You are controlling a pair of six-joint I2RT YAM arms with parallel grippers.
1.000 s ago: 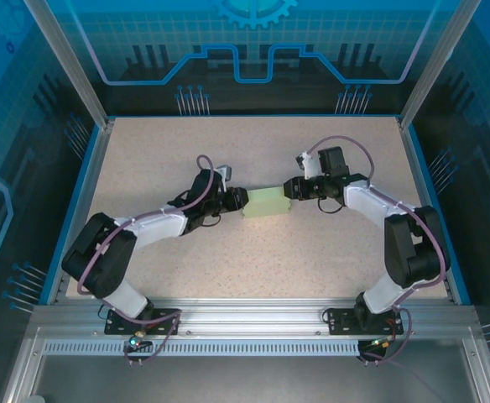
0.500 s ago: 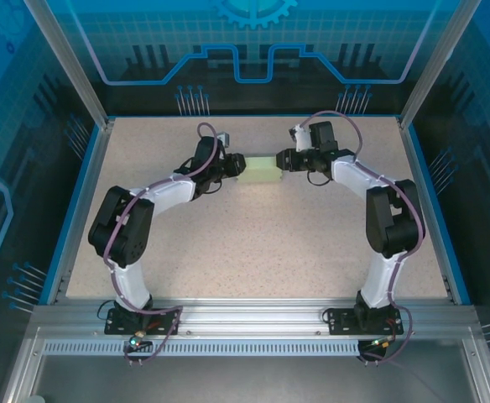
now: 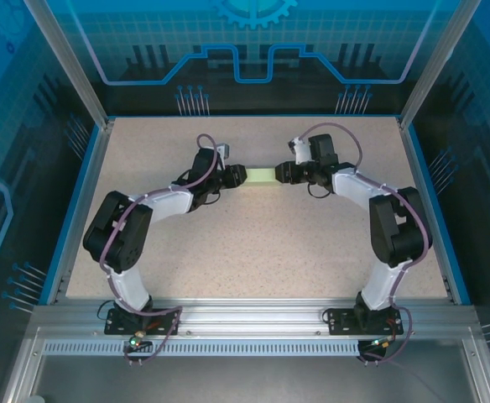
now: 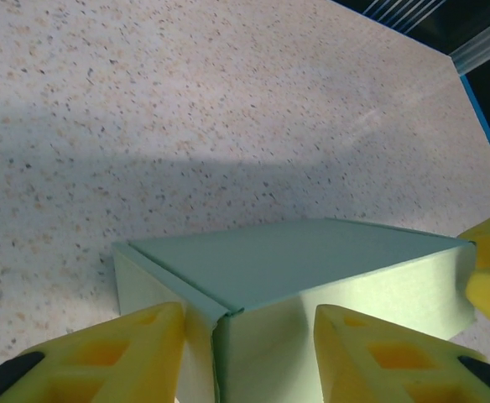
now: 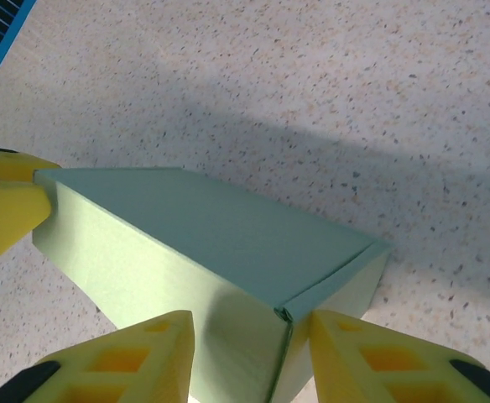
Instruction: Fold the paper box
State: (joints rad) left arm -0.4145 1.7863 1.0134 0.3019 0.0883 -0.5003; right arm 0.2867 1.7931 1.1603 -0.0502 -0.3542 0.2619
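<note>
Over the last second my 2 arms have carried the paper box (image 3: 262,175) farther from my bases. Blue-lit panels (image 3: 245,50) wall in the speckled beige table (image 3: 253,252). The box, closed and held up off the table, is toward the table's back, mid-width. My left gripper (image 3: 239,176) and right gripper (image 3: 283,173) straddle its 2 ends. My yellow fingers (image 4: 127,348) press it.
</note>
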